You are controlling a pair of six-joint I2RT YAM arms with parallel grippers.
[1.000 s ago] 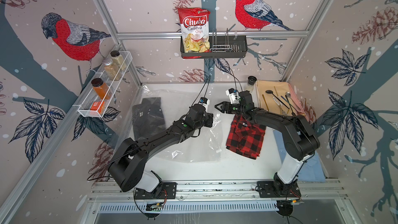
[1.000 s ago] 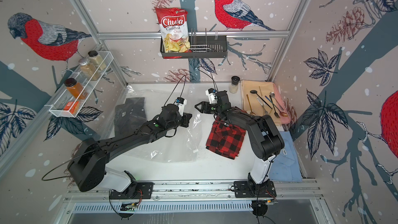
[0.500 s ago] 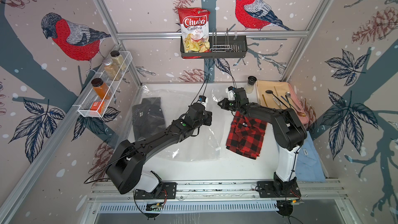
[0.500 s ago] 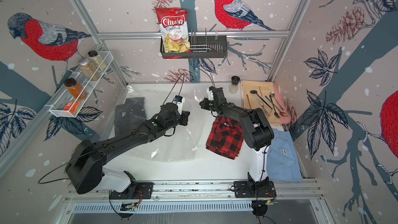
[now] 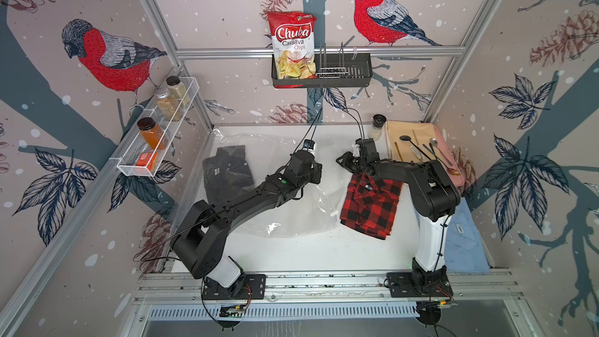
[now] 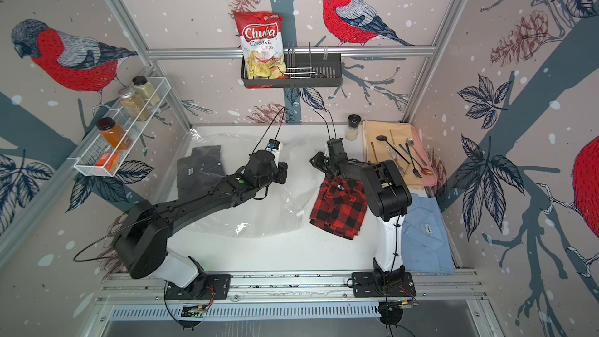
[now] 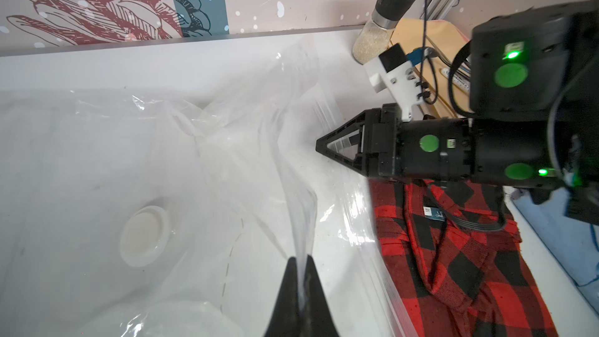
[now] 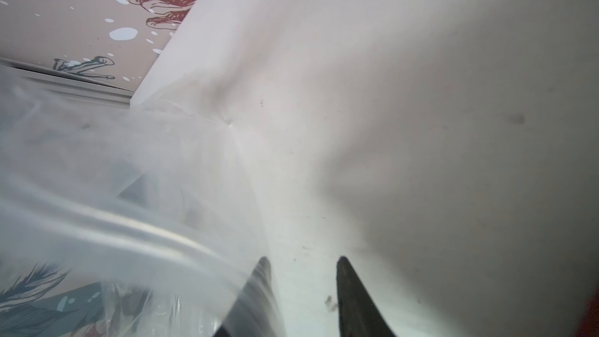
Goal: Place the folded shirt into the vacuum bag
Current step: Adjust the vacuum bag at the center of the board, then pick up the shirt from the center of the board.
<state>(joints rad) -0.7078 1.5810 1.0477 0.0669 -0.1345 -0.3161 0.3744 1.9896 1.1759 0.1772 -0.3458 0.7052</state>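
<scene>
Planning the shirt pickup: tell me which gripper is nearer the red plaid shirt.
Right. The right gripper hovers open just past the red plaid shirt's collar end. The left gripper is farther off, over the vacuum bag, shut on a fold of its plastic.

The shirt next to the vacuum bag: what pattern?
The shirt is red-and-black checked, clearest in a top view.

Both top views hang high over the front, looking down on the whole table, near-identical. Left wrist cam rides the left gripper, facing about 2 o'clock at the right gripper; right wrist cam, super close, faces 10 o'clock over the vacuum bag.
</scene>
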